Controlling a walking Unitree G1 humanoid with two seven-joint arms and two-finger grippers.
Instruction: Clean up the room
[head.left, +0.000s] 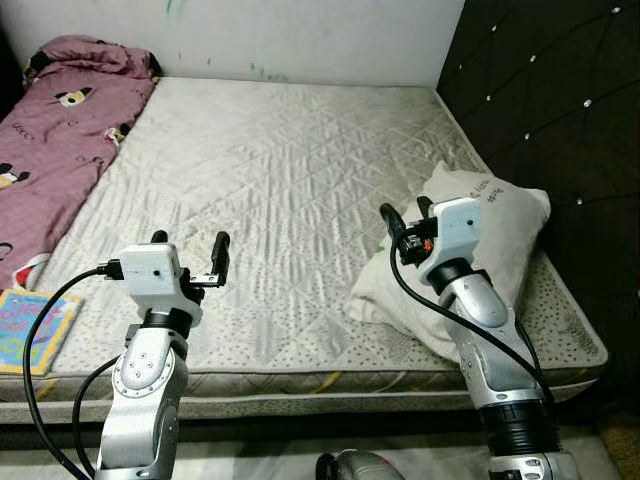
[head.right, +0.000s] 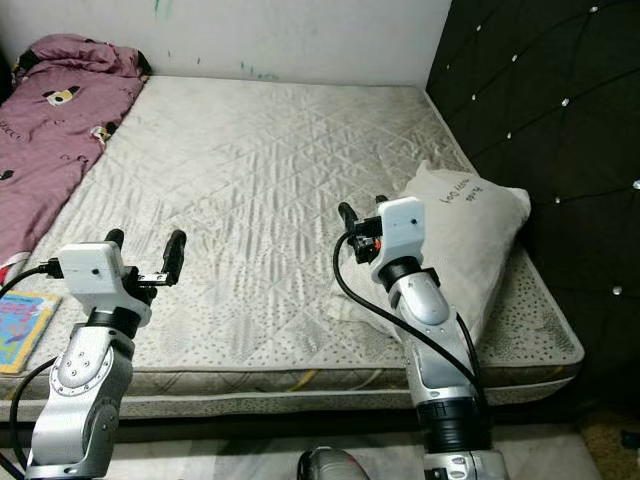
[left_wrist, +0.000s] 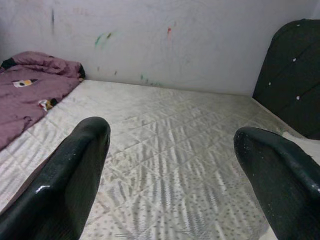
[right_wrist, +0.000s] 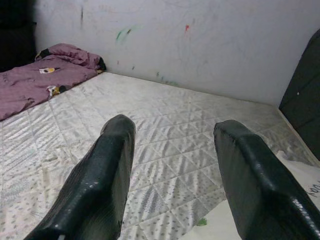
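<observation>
Pillow (head.left: 500, 225) at mattress (head.left: 290, 170) edge

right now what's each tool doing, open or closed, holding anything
Left tool: open, empty, over the mattress.
Right tool: open, empty, beside the pillow.

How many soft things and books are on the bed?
Pillows: 1, the white pillow by the right gripper.
Blankets: 1, the purple blanket.
Books: 1, the colourful book near the left gripper.
Total: 3
</observation>
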